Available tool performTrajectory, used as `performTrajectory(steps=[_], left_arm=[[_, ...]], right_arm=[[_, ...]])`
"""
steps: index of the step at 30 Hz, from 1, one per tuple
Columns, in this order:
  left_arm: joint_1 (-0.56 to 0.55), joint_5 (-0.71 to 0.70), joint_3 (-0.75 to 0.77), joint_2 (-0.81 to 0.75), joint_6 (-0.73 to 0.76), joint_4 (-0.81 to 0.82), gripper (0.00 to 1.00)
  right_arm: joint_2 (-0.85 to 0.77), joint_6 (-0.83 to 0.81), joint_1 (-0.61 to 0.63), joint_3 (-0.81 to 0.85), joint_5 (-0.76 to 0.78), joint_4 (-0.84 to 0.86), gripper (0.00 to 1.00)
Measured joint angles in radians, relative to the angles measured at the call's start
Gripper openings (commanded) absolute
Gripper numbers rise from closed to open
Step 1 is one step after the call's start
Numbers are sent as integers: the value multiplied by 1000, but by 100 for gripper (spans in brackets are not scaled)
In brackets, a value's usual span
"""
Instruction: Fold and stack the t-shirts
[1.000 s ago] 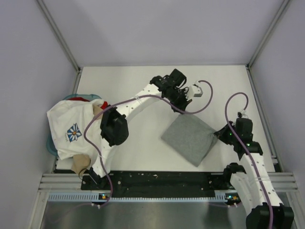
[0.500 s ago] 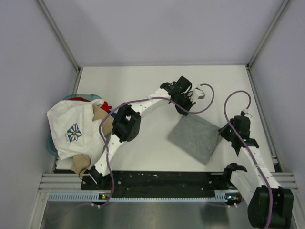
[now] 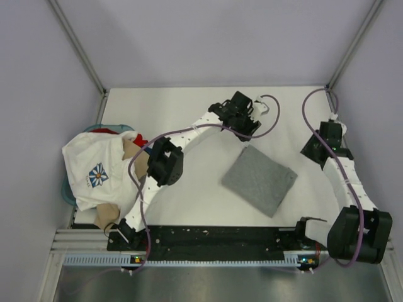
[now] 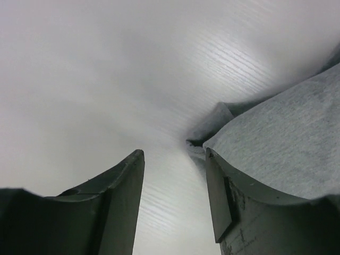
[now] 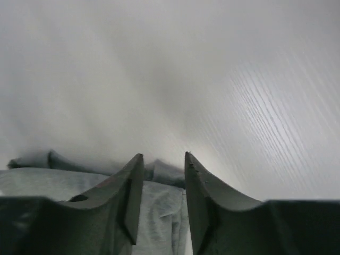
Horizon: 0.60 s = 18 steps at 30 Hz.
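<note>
Grey tee (image 3: 259, 179) lies folded flat on the tabletop (image 3: 157, 107). Left fingers (image 4: 127, 186) stand parted and empty, with the tee's corner just ahead of their tips. Right fingers (image 5: 133, 183) are narrowly parted and hold nothing; the tee's edge is just behind their tips. White flower-print tee (image 3: 94, 167) lies heaped, well apart from both.

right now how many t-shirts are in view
4: the folded grey t-shirt lies alone right of centre; the white flower-print t-shirt lies on top at the left edge, with a tan t-shirt and a red t-shirt peeking out beneath. More may be hidden under it.
</note>
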Motion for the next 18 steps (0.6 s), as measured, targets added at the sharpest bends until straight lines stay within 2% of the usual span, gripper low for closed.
performTrajectory(steps=[2,4,7,11,14,18], left_arm=[[3,-1,-48,-42,1,12,49],[6,10,-132,-107,10,16,42],[-11,57,-222,-182,27,16,33],[-55,142,-238,-190,24,29,31],[-74,183,-197,-140,-23,32,30],[-52,208,-87,1,-143,55,30]], right_arm=[[-14,-12,0,76,-37,-32,10],[-45,2,10,105,-96,-47,0],[-103,71,73,62,-168,-77,0],[-69,155,134,-59,-266,-74,0],[-9,202,127,-132,-259,-79,0],[-16,244,74,-167,-214,-68,0]])
